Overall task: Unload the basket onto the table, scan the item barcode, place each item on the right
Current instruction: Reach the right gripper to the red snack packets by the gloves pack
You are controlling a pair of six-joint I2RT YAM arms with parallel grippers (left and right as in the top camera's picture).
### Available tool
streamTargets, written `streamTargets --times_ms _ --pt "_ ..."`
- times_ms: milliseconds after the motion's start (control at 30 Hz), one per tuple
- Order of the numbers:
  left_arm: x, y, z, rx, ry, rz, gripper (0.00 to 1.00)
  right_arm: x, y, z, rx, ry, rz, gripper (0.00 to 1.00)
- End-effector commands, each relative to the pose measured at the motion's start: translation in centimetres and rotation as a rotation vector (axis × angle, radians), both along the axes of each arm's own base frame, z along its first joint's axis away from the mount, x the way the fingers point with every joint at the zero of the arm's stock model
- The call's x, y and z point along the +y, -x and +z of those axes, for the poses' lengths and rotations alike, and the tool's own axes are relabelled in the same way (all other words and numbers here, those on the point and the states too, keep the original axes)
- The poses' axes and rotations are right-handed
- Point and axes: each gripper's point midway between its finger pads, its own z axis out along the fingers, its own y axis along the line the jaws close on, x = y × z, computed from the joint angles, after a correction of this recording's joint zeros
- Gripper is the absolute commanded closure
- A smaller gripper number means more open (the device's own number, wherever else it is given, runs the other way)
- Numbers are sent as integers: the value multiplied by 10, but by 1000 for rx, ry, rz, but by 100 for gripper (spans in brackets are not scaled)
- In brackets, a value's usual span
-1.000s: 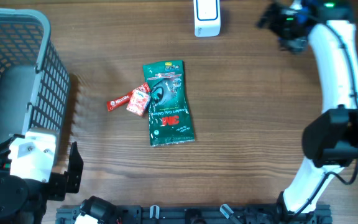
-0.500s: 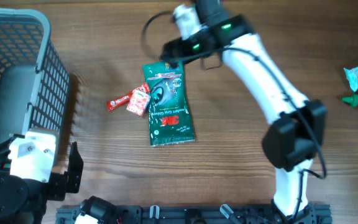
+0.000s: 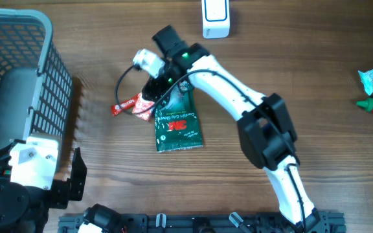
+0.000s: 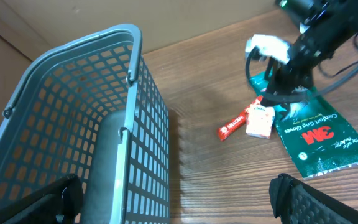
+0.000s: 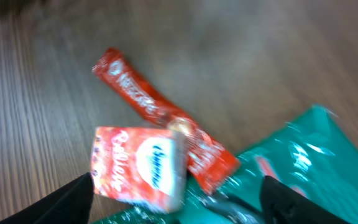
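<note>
Three packaged goods lie clustered mid-tabletop (image 3: 316, 52): a small red-and-white packet (image 5: 140, 167) touching a red stick sachet (image 5: 148, 106), both against a green 3M glove pack (image 3: 177, 123). The right end effector (image 5: 179, 196) is poised just above the packet, fingers spread wide to either side, nothing grasped. The packet is judged to be the item for scanning (no barcode can be seen). The fingers are best centred on the packet alone, so that sachet and glove pack are not dragged along towards the white scanner (image 3: 214, 18). The left end effector (image 4: 179, 199) is held released beside the grey mesh basket (image 4: 73, 74).
</note>
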Motion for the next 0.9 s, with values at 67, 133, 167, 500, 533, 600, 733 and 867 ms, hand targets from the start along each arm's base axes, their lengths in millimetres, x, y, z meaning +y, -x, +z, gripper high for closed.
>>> streamTargets --times_ms 67,133,167,500,533,600,733,867 --pt "-1 -1 0 1 12 6 0 20 13 -21 -31 -18 123 24" --pt "-1 -1 0 1 12 6 0 24 9 -24 -43 -29 121 27" --pt "-1 -1 0 1 12 6 0 25 7 -26 -49 -34 120 29" --pt "-1 -1 0 1 12 6 0 21 15 -52 39 6 76 51" --pt "-1 -1 0 1 12 6 0 21 16 -52 42 9 76 55" --pt "-1 -1 0 1 12 6 0 20 17 -53 46 12 77 63" --pt "-1 -1 0 1 12 6 0 20 14 -52 64 8 34 96" --pt "-1 -1 0 1 12 6 0 19 0 -38 123 -19 -103 96"
